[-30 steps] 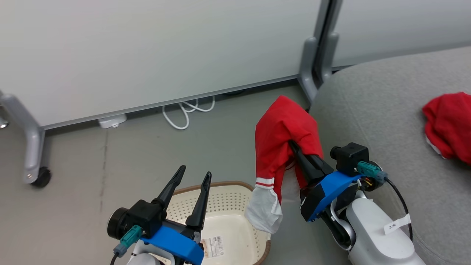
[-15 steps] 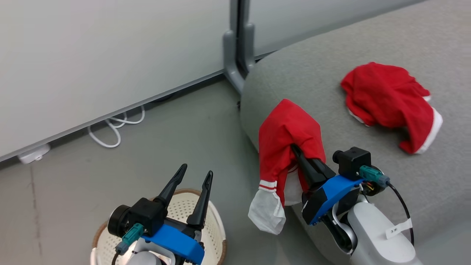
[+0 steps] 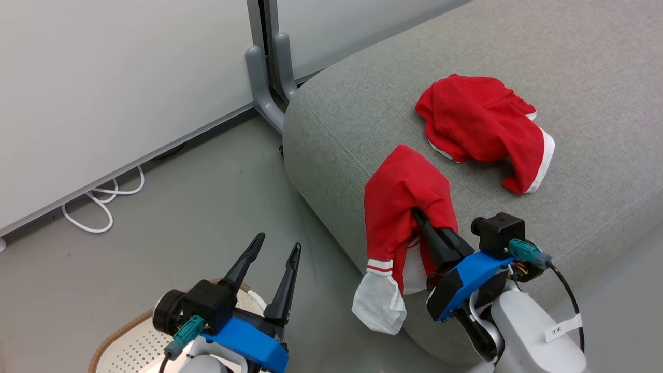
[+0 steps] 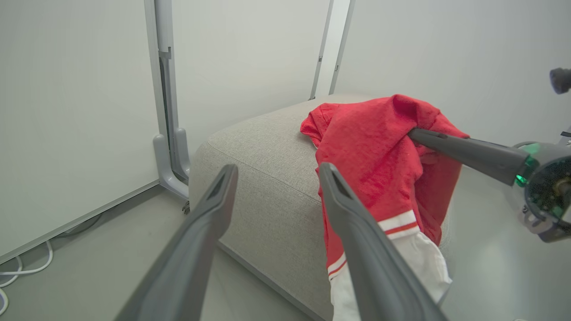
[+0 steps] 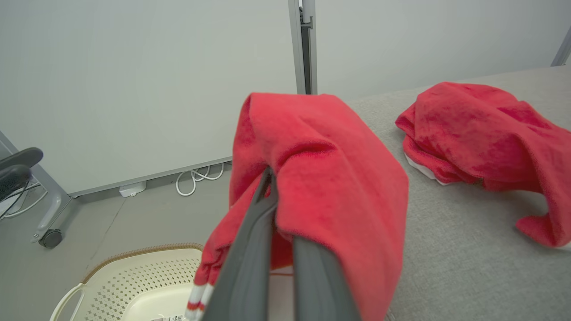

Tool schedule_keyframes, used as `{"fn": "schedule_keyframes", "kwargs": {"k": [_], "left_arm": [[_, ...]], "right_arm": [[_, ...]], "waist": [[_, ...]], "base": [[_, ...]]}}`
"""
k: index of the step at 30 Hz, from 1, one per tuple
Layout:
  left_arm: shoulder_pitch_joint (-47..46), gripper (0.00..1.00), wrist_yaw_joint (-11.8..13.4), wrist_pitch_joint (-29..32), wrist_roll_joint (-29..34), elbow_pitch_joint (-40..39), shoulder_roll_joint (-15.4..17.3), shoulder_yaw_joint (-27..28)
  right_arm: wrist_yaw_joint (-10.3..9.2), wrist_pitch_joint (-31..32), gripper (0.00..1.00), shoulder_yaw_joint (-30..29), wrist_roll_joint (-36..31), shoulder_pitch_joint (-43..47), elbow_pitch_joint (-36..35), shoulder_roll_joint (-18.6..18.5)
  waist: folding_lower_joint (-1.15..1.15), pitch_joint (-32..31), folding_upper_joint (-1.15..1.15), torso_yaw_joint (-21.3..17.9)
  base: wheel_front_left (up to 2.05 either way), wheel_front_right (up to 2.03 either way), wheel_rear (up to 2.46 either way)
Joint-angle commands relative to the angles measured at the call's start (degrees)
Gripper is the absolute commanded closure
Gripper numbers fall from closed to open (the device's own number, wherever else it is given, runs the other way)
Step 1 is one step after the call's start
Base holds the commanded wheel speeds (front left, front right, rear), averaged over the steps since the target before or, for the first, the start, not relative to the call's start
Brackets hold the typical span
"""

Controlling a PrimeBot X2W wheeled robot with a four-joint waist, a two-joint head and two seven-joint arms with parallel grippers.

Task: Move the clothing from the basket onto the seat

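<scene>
My right gripper [image 3: 416, 211] is shut on a red garment [image 3: 401, 197] with white striped trim, draped over its fingers above the front corner of the grey seat [image 3: 362, 103]; its white end hangs off the seat's edge. The right wrist view shows this held garment [image 5: 321, 178] up close. A second red garment [image 3: 481, 129] lies crumpled on the seat further back. My left gripper [image 3: 277, 246] is open and empty above the cream basket [image 3: 124, 344], whose rim shows at the lower left. The basket [image 5: 134, 281] looks empty in the right wrist view.
White partition panels on grey metal feet [image 3: 264, 88] stand behind the seat's corner. A white cable [image 3: 98, 204] loops on the grey floor by the panel. A castor wheel [image 5: 49, 238] sits at the far left in the right wrist view.
The head camera has swung right, so the seat and the lying garment shifted left and the basket slid toward the corner. The held garment now hangs over the seat instead of the floor.
</scene>
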Motion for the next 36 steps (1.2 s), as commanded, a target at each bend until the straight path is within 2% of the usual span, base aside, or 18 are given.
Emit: {"fn": "schedule_keyframes", "kwargs": {"k": [1,11,16,26,30,36], "left_arm": [[-0.72,0.0,-0.05,-0.27,-0.07,0.17,0.41,-0.17],[-1.12,0.0,-0.05,-0.26,-0.05,0.01,1.03,0.01],[-1.49,0.0,-0.05,-0.26,0.11,-0.23,1.25,-0.09],[-5.37,0.0,-0.05,-0.27,0.87,-1.49,3.17,-1.97],[-7.54,0.0,-0.05,-0.27,1.35,-2.47,4.01,-2.47],[-11.09,0.0,-0.05,-0.26,2.2,-4.68,5.76,-3.77]], "right_arm": [[0.02,-0.28,1.0,-0.27,0.25,0.68,-0.3,0.24],[0.01,0.21,1.0,-2.85,1.42,-2.26,-0.97,0.03],[0.01,2.78,1.0,-4.58,5.64,-5.88,-2.48,-1.18],[0.02,6.96,1.0,-10.0,12.67,-17.66,-4.62,-9.89],[0.02,6.81,1.0,-14.36,14.17,-21.92,-3.86,-13.86],[0.02,4.75,1.0,-22.92,12.75,-28.02,-1.58,-19.39]], "waist": [[0.0,0.18,0.0,-0.01],[0.0,1.12,0.0,0.91],[0.0,2.18,0.0,1.35],[0.0,8.65,0.0,4.55],[0.0,12.49,0.0,6.5],[0.0,19.35,0.0,9.62]], "base": [[0.0,0.0,0.0],[0.0,0.0,0.0],[0.0,0.0,0.0],[0.0,0.0,0.0],[0.0,0.0,0.0],[0.0,0.0,0.0]]}}
